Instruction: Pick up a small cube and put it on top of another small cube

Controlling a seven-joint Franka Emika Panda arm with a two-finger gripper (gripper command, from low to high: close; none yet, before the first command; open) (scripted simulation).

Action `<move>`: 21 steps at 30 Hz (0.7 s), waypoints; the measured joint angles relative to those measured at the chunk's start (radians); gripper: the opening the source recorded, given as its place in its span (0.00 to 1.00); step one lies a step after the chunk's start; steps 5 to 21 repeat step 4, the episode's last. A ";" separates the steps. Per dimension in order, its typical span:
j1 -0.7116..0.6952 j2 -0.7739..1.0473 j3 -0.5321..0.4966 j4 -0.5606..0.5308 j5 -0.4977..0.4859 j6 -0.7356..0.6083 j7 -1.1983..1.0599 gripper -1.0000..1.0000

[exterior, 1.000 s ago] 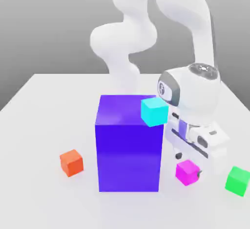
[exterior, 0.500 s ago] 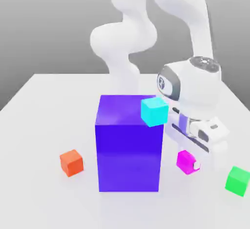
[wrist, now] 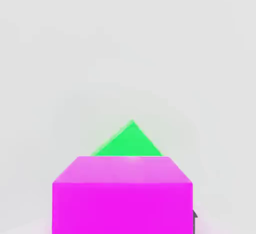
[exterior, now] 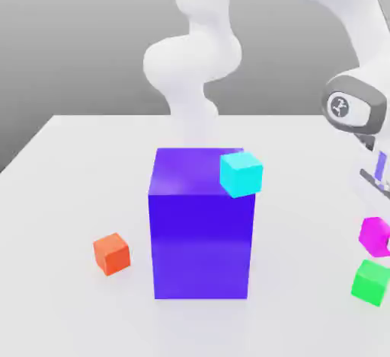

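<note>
The small magenta-pink cube (exterior: 373, 237) hangs above the table at the exterior view's right edge, held by my gripper (exterior: 378, 230), whose hand is partly cut off by that edge. The small green cube (exterior: 371, 281) rests on the table just beneath it, with a small gap between the two. In the hand view the magenta cube (wrist: 122, 195) sits close in front, and a corner of the green cube (wrist: 129, 140) shows past it on the white surface.
A tall purple block (exterior: 201, 226) stands mid-table with a cyan cube (exterior: 241, 173) on its top corner. An orange cube (exterior: 112, 254) lies on the white table (exterior: 76, 165) at the exterior view's left. The arm's white links rise behind the block.
The gripper has lifted the magenta cube off the table and carried it towards the exterior view's right, from beside the purple block to above the green cube.
</note>
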 joint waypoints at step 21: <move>-0.002 0.028 0.002 0.002 0.003 0.025 -0.001 1.00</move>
